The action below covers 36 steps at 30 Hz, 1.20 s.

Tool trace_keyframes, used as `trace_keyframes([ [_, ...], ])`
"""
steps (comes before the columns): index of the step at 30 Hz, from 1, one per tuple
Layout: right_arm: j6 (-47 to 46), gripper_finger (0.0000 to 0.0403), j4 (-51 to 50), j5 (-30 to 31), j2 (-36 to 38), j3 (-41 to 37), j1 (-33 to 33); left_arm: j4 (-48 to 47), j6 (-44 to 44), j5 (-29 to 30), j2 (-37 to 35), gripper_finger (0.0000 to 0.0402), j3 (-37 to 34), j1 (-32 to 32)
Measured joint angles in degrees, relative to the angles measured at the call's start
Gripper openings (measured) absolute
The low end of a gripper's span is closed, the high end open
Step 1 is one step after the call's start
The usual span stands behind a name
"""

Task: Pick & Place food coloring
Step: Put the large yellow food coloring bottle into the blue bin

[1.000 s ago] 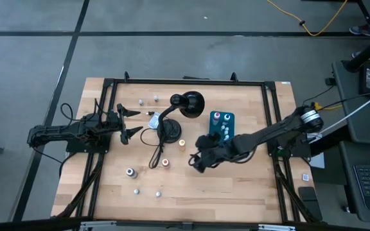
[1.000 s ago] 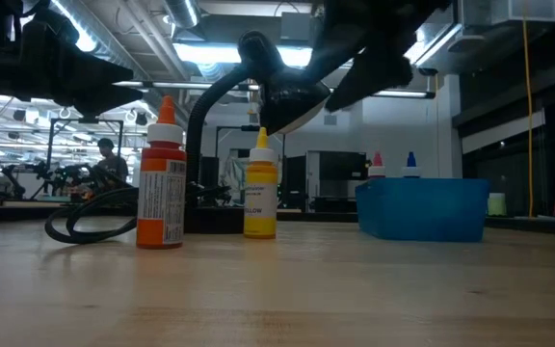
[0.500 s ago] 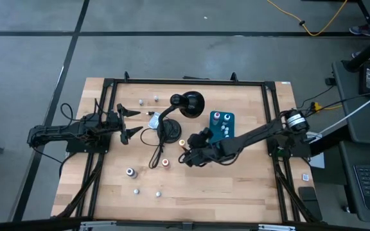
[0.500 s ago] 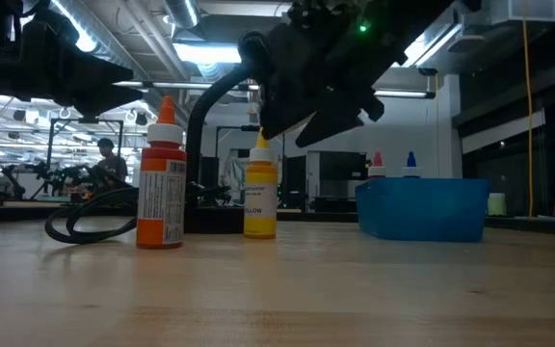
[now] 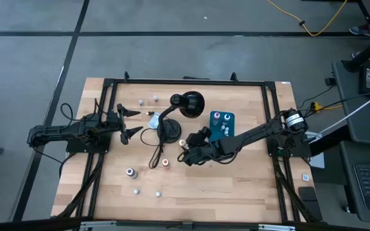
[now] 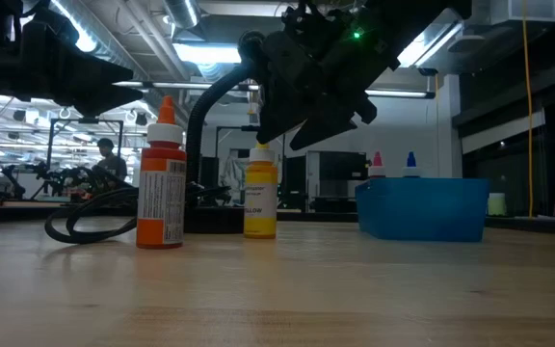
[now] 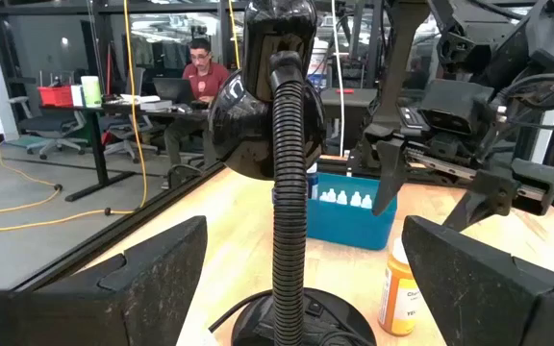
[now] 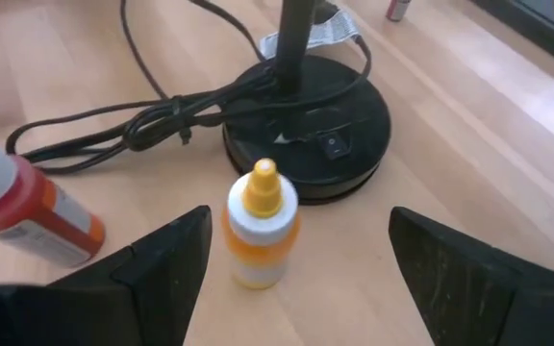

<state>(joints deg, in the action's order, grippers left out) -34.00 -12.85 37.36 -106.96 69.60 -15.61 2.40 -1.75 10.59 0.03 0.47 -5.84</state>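
Right wrist view, lamp [image 8: 306,125]: its round black base sits just beyond the right gripper, cord trailing off across the table [image 5: 236,186]; nothing of it stands between the fingers.
Box [image 5: 221,124]: the teal box lies behind the right gripper, back along its own arm, with bottle caps showing inside; well apart from the yellow one.
Right gripper [image 8: 296,264]: fingers spread wide and holding nothing, hovering above the table with the yellow bottle dead ahead in the gap between them.
Left gripper [image 5: 132,122]: open too and empty, waiting on the far side of the lamp; the right arm is clearly the nearer one.
Yellow bottle [image 8: 261,226]: standing upright, long axis vertical, nozzle up, just in front of the lamp base. From the low view it sits below the right gripper, so I'd judge the reach is forward and down.
Orange bottle [image 8: 22,216]: off to one side of the yellow one, outside the fingers, its cap partly cut off by the frame edge.
Other bottles [image 5: 130,172]: scattered about the table, two of them near the left gripper; colours too small to call from above.
Hard to make out: whether the yellow bottle touches the lamp base, and how far above its nozzle the fingertips hang.
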Motion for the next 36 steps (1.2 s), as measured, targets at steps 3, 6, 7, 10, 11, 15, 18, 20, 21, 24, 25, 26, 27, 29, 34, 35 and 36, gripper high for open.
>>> trace_keyframes([
  [3, 0.6, 0.0317, 0.3, -0.5, -0.2, 0.0, 0.4, 0.0, 0.0, 0.0, 0.0, 0.0345, 0.0, 0.0],
  [6, 1.7, 0.0317, 2.2, -1.7, -1.3, 0.0, 0.6, 0.0, 0.0, 0.0, 0.0, 0.0345, 0.0, 0.0],
  [7, 2.2, 0.0317, 3.3, -2.3, -1.7, 0.0, 0.7, 0.0, 0.0, 0.0, 0.0, 0.0345, 0.0, 0.0],
  [10, 3.2, 0.0317, 5.1, -3.0, -2.8, 0.0, 0.9, 0.0, 0.0, 0.0, 0.0, 0.0345, 0.0, 0.0],
  [11, 3.6, 0.0317, 5.3, -3.1, -3.0, 0.0, 1.0, 0.0, 0.0, 0.0, 0.0, 0.0345, 0.0, 0.0],
  [15, 4.4, 0.0316, 7.0, -3.1, -4.0, 0.0, 2.0, 0.0, 0.0, 0.0, 0.0, 0.0345, 0.0, 0.0],
  [18, 4.8, 0.0309, 7.4, -3.9, -4.2, 0.0, 2.3, 0.0, 0.0, 0.0, 0.0, 0.0345, 0.0, 0.0],
  [20, 4.7, 0.0297, 7.4, -4.1, -4.1, 0.0, 2.3, 0.0, 0.0, 0.0, 0.0, 0.0345, 0.0, 0.0],
  [21, 4.8, 0.0289, 7.3, -4.3, -4.1, 0.0, 2.3, 0.0, 0.0, 0.0, 0.0, 0.0345, 0.0, 0.0],
  [24, 4.9, 0.0256, 7.2, -5.2, -4.1, 0.0, 2.4, 0.0, 0.0, 0.0, 0.0, 0.0345, 0.0, 0.0],
  [25, 4.9, 0.0244, 7.0, -5.5, -4.1, 0.0, 2.4, 0.0, 0.0, 0.0, 0.0, 0.0345, 0.0, 0.0],
  [26, 4.7, 0.0231, 6.9, -5.5, -4.1, 0.0, 2.4, 0.0, 0.0, 0.0, 0.0, 0.0345, 0.0, 0.0],
  [27, 4.7, 0.0217, 6.9, -5.5, -4.1, 0.0, 2.4, 0.0, 0.0, 0.0, 0.0, 0.0345, 0.0, 0.0],
  [29, 5.2, 0.0189, 6.9, -5.5, -4.1, 0.0, 2.4, 0.0, 0.0, 0.0, 0.0, 0.0345, 0.0, 0.0],
  [34, 6.4, 0.0126, 7.2, -5.5, -4.1, 0.1, 2.1, 0.0, 0.0, 0.0, 0.0, 0.0345, 0.0, 0.0],
  [35, 7.2, 0.0121, 7.3, -5.5, -4.0, 0.1, 1.9, 0.0, 0.0, 0.0, 0.0, 0.0345, 0.0, 0.0],
  [36, 7.6, 0.0121, 7.2, -5.5, -3.9, 0.1, 1.7, 0.0, 0.0, 0.0, 0.0, 0.0345, 0.0, 0.0],
])
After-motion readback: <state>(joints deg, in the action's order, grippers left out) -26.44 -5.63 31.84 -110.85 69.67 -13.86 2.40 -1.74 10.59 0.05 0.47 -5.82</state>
